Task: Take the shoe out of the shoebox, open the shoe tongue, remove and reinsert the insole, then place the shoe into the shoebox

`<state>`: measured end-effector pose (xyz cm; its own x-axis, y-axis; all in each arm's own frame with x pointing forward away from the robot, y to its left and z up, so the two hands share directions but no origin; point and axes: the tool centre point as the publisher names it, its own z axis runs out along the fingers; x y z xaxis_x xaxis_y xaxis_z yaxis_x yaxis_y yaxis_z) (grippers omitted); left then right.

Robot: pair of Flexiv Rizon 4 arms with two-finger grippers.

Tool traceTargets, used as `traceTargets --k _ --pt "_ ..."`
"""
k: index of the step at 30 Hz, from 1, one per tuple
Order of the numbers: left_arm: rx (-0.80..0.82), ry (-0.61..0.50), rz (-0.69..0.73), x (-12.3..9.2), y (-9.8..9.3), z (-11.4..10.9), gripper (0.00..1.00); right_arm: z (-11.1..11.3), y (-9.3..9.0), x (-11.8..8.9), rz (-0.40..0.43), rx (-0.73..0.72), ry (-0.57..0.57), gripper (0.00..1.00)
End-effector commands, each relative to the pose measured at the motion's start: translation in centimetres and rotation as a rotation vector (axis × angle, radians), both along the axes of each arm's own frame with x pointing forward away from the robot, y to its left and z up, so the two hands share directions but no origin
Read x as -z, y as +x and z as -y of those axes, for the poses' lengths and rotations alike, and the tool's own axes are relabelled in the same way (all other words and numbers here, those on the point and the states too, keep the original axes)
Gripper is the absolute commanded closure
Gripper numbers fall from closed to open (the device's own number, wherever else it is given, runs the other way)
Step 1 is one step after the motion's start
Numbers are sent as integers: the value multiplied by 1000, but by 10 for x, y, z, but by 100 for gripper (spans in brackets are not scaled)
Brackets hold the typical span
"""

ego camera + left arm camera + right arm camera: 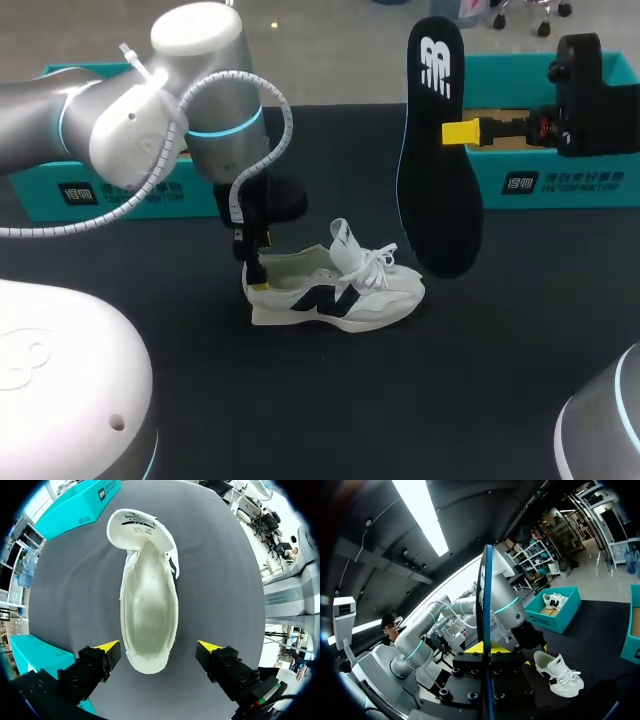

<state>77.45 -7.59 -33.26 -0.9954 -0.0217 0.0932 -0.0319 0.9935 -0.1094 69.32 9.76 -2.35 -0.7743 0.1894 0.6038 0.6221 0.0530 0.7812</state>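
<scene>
The shoe [335,290] stands on the black table [500,390]. It is white with a dark mark on its side. Its toe points toward my right arm and its heel toward my left arm. The tongue is pulled up and forward, and the laces [378,262] lie loose over the front. From the left wrist view the shoe [149,605] is wide open and you can look right down into its pale inside.

The left gripper [258,272] hangs down right at the heel of the shoe. Its two fingers are spread wide, one on each side of the heel [147,662]. In the left wrist view the left gripper [159,649] has a gap between each yellow tip and the shoe, so it has hold of nothing.

The insole [438,150] is out of the shoe. It is black with a blue edge. It stands up tall in the air, past the toe of the shoe, with its wide end down. The right gripper [462,132] pinches it from both sides, above the shoe. In the right wrist view the insole [485,605] shows edge-on, squeezed between the fingers of the right gripper [485,647], with the shoe [559,672] down on the table ahead.

One teal box [60,190] sits behind the shoe on the heel side. Another teal box [560,180] sits behind it on the toe side.
</scene>
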Motion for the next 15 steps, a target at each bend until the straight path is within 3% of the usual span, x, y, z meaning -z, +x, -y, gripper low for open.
traceTargets --k 1,9,15 --pt "0 1 2 -1 -1 -1 0 -2 2 1 0 -2 -1 100" --pt "22 19 53 -4 4 7 0 -2 2 1 0 -2 -1 100" --pt "15 17 100 1 18 17 0 -2 2 1 0 -2 -1 100"
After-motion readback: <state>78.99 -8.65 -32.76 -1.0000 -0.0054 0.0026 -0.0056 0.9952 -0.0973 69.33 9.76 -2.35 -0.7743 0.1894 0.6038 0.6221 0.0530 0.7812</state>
